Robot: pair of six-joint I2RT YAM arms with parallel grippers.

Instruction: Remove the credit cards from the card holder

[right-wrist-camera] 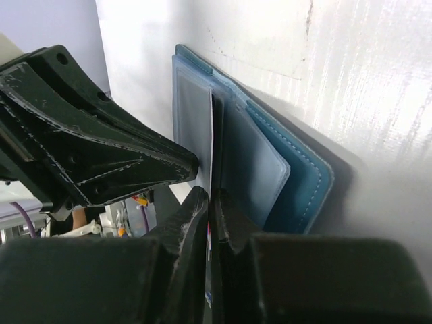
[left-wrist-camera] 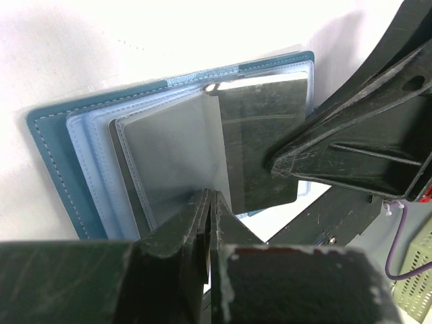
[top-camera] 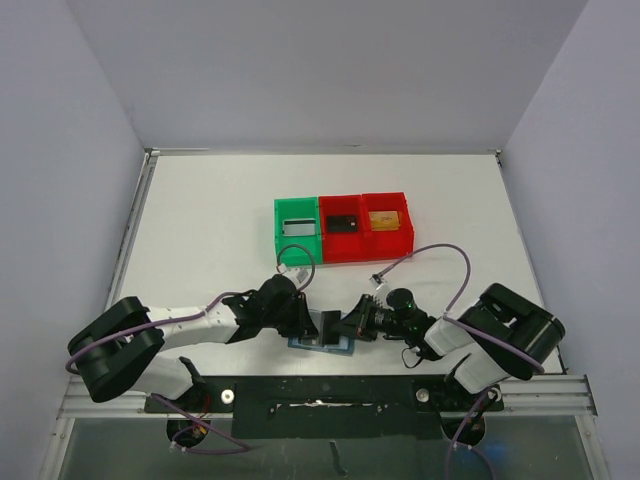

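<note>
Left gripper clenches the card holder at frame bottom while right gripper pinches the credit card, whose shallow grip may slip.

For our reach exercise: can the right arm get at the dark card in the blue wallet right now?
Probably yes: the right end effector appears shut on the dark card's exposed edge, while the left end effector grips the wallet beside it, not across it.
</note>
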